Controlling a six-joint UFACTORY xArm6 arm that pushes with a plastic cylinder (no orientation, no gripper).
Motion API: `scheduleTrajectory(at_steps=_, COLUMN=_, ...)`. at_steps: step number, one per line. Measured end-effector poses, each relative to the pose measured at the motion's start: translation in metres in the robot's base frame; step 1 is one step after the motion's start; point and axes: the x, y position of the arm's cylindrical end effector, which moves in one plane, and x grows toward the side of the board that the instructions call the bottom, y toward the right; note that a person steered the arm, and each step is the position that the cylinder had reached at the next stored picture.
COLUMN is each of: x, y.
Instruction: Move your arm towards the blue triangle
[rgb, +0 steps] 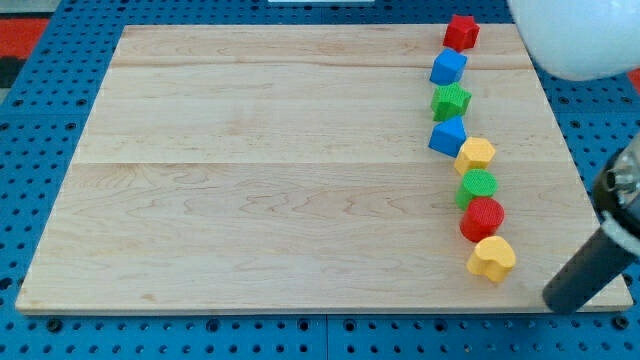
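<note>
Camera view: wooden board (280, 170) wide open across view's left and centre; all blocks in curved column near view's right edge. Blue triangle (448, 137) mid-column, just below green star (451, 100), touching yellow hexagon (476, 154); apex toward view's top-right, long axis unclear. My tip (560, 300) near board's bottom-right corner, right of yellow heart (492, 258). No gripper, plain rod.

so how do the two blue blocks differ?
The blue cube sits nearer the view's top, between the red star and green star. The blue triangle lies lower, touching the yellow block, closer to my tip. Both share colour and similar size.
</note>
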Motion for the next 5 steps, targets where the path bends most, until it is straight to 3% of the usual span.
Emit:
scheduleTrajectory(at_steps=3, x=-0.012, y=-0.115)
scheduleTrajectory(at_steps=5, x=-0.077, y=-0.139)
